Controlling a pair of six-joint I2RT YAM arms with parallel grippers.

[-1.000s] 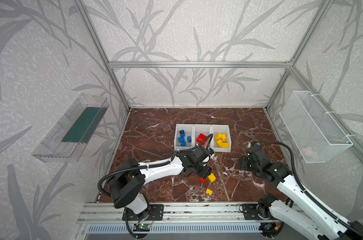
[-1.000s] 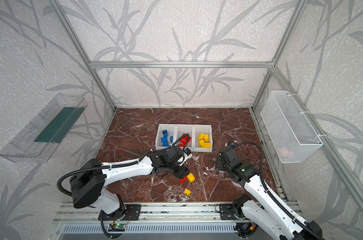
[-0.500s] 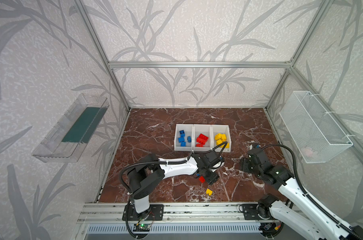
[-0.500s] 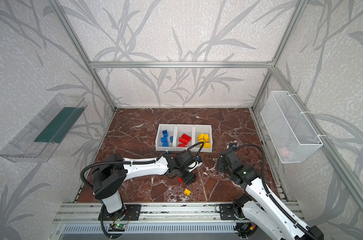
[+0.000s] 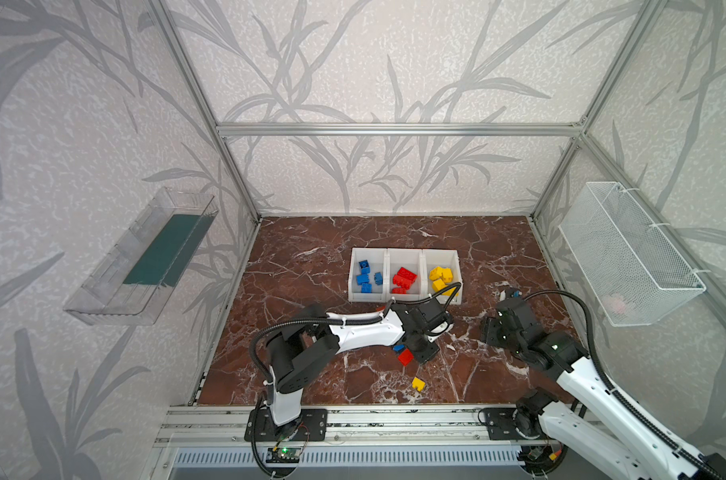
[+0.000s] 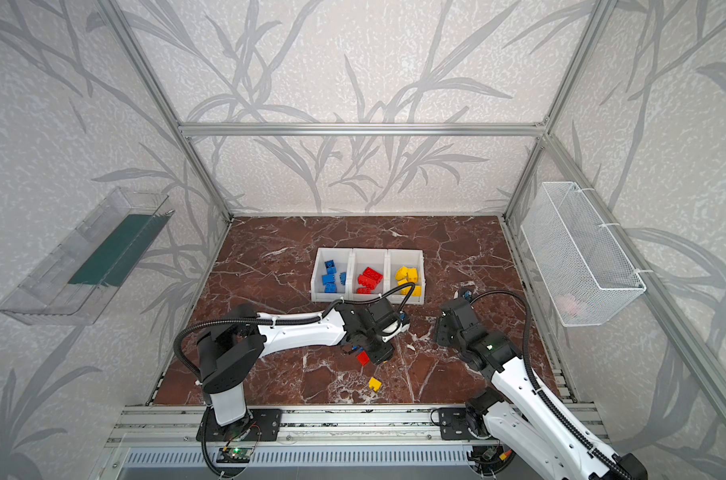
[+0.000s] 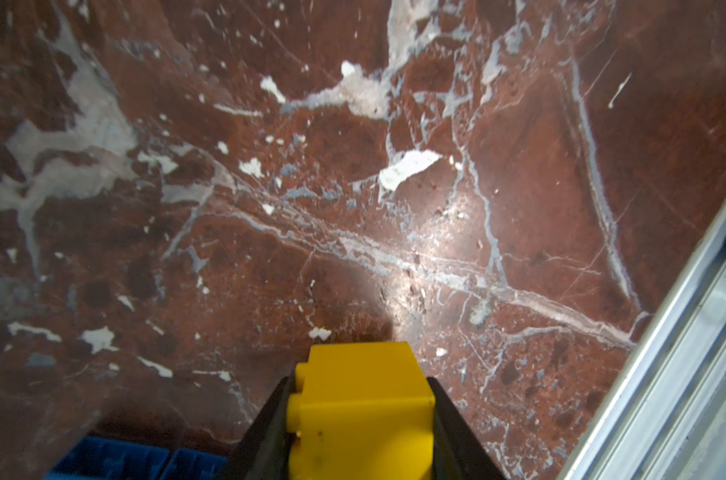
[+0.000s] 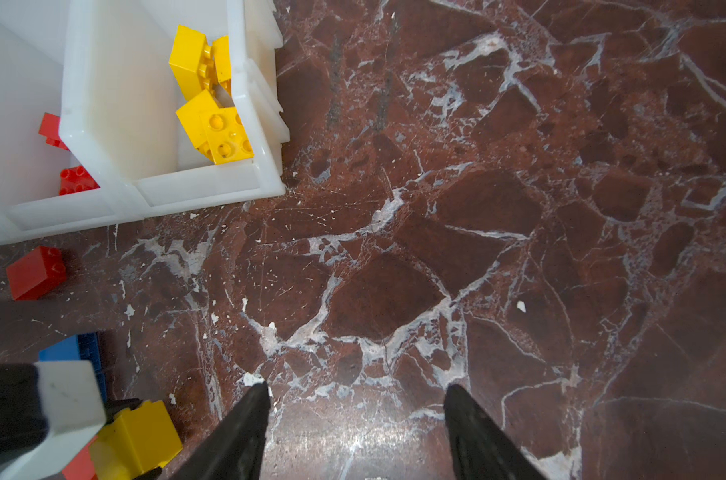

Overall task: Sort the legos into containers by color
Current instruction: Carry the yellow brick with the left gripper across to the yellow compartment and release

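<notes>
Since the white bins (image 5: 365, 296) on the marble tabletop (image 5: 303, 266) already keep blue, red and yellow bricks apart, the sort looks well along, and the step in hand is a pickup of one more yellow. Out in front of the bins, the left gripper (image 7: 360, 384) is clamped on a yellow brick (image 7: 359, 432), its black jaws pressed against two opposite sides; whether the brick has left the marble I cannot tell. Just off the yellow end of the bins, the right gripper (image 8: 355, 388) hovers with jaws spread and empty. Loose in front of the bins lie a red brick (image 5: 405, 356) and a blue brick (image 5: 398, 347) right by the left gripper, a second yellow brick (image 5: 418, 384) farther out, and another red brick (image 8: 37, 272) close to the bins' front. Next, I judge, the held brick must be raised clear of its neighbours, carried over the low front of the yellow bin (image 5: 441, 251) and released there — not in the red one beside it.
</notes>
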